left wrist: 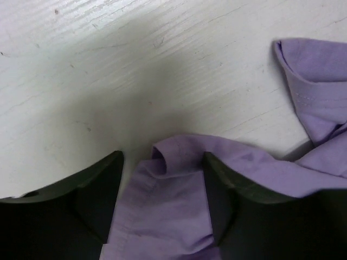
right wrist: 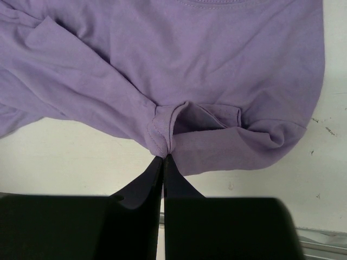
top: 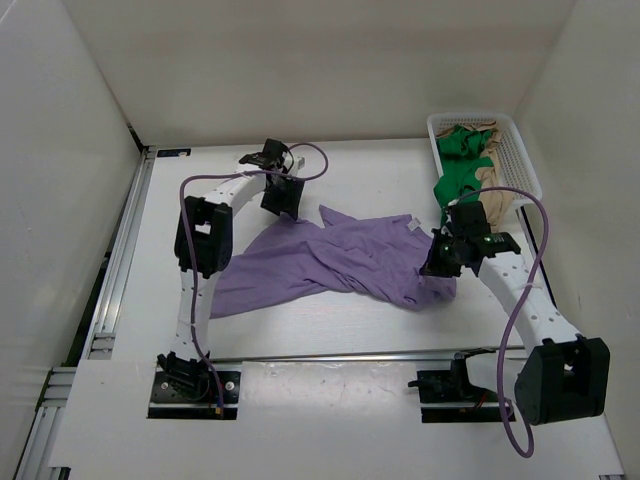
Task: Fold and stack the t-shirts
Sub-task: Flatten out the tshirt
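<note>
Our right end effector (right wrist: 164, 157) clamps the lavender t-shirt (top: 340, 265). The left end effector (left wrist: 162, 162), apart at eleven o'clock, must bite deeper.

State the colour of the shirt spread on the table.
Lavender purple shirt; best in top external view.

The left arm (top: 193, 285) reaches forward, and the left end effector (left wrist: 162, 158) points down with jaws apart astride a shirt (top: 340, 262) edge. The right arm (top: 527, 292) bends inward, and the right end effector (right wrist: 164, 157) sits raised above the table, jaws pinched on the shirt.
</note>
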Controlling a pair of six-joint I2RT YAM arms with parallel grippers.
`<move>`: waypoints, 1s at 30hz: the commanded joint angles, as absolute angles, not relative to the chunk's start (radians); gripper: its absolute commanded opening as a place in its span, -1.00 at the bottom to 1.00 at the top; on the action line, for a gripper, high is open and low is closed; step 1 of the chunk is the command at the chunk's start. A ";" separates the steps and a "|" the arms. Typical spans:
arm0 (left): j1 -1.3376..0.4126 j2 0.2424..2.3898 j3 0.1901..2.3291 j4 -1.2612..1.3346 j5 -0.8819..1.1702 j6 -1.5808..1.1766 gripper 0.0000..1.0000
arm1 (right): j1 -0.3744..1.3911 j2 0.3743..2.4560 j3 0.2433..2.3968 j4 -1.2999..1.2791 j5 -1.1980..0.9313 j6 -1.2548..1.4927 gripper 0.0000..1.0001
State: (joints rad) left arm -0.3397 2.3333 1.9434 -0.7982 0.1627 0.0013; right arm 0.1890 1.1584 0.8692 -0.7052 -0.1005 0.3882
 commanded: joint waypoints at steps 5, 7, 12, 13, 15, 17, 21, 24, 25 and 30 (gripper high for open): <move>-0.341 2.350 2.015 -0.841 0.215 0.000 -0.80 | 0.183 1.138 0.874 -0.704 -0.087 0.360 -1.00; -0.341 2.338 2.031 -0.851 0.189 0.000 -0.80 | 0.183 1.166 0.896 -0.661 -0.078 0.350 -1.00; -0.244 2.264 2.265 -0.842 0.077 0.000 -0.80 | 0.163 1.544 1.382 -0.734 -0.011 0.255 -1.00; -0.224 2.250 2.316 -0.819 0.030 0.000 -0.80 | 0.163 1.683 1.531 -0.780 0.042 0.246 -1.00; -0.175 2.189 2.409 -0.766 -0.020 0.000 -0.80 | 0.153 1.790 1.970 -0.845 0.086 0.245 -1.00; -0.153 2.134 2.419 -0.698 -0.067 0.000 -0.80 | 0.121 1.874 2.177 -0.838 0.086 0.268 -1.00; -0.133 2.045 2.490 -0.631 -0.092 0.000 -0.80 | 0.091 1.855 2.365 -0.701 0.106 0.290 -1.00; -0.123 1.999 2.462 -0.630 -0.083 0.000 -0.80 | 0.091 1.804 2.324 -0.624 0.052 0.316 -1.00; -0.123 1.988 2.445 -0.630 -0.097 0.000 -0.80 | 0.091 1.786 2.303 -0.624 0.025 0.325 -1.00; -0.104 1.869 2.232 -0.630 -0.106 0.000 -0.80 | 0.135 1.642 1.967 -0.586 0.006 0.339 -1.00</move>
